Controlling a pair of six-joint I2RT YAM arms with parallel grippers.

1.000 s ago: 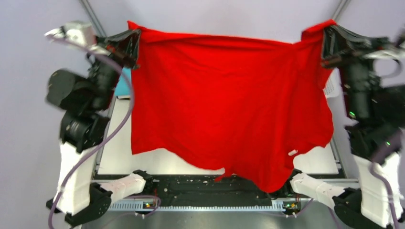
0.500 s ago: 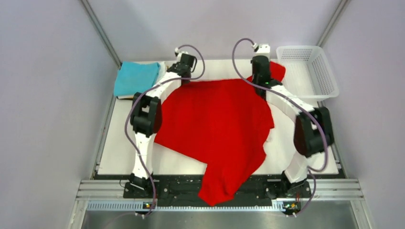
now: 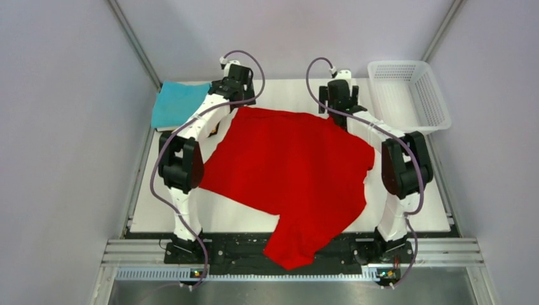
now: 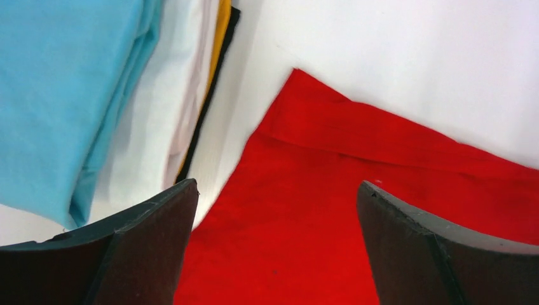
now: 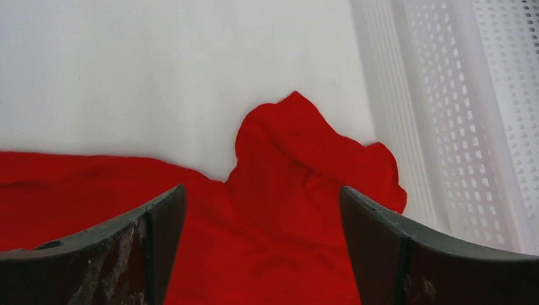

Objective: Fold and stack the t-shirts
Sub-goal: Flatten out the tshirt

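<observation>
The red t-shirt [image 3: 289, 168] lies spread on the white table [image 3: 241, 216], its near end hanging over the front edge. My left gripper [image 3: 243, 96] hovers open over the shirt's far left corner [image 4: 299, 159], nothing between its fingers [image 4: 146, 248]. My right gripper [image 3: 339, 105] stands open above the bunched far right corner [image 5: 305, 159], also holding nothing. At the far left, a stack of folded t-shirts [image 3: 178, 105] shows teal [image 4: 63, 95] on top, then white [image 4: 165, 114], yellow-orange [image 4: 221, 25] and dark [image 4: 206, 108] layers.
A white mesh basket [image 3: 410, 95] stands at the far right corner, close beside the red bunch in the right wrist view [image 5: 457, 114]. Both arms reach along the shirt's left and right sides. Grey walls enclose the table.
The red shirt, held up high between both shut grippers, came down flat onto the table. Both grippers then opened and let go of its far corners.
</observation>
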